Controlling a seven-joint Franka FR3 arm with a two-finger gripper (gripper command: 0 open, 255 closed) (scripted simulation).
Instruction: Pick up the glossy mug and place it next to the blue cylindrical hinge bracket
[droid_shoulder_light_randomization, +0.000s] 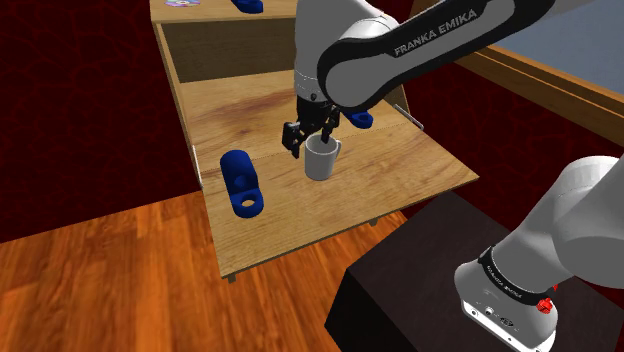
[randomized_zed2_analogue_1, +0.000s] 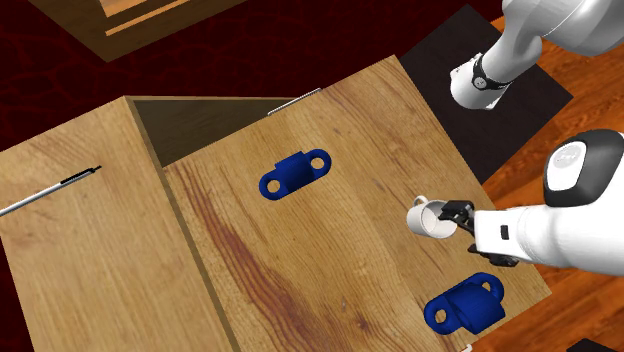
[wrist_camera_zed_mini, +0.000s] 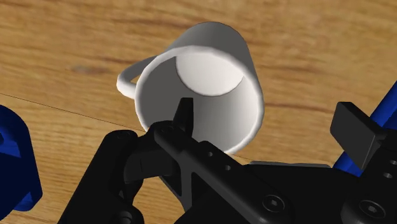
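A white glossy mug stands upright on the wooden table top. My black gripper hovers just above its rim, open. In the wrist view one fingertip hangs over the mug's mouth and the other stands well outside its wall, so neither clasps it. One blue hinge bracket lies near the table's edge, a short way from the mug. A second blue bracket lies on the mug's other side, partly behind the arm.
The table top ends close to the mug in the second exterior view, with wooden floor below. A raised wooden shelf at the back carries another blue part. The black stand sits by the table's corner.
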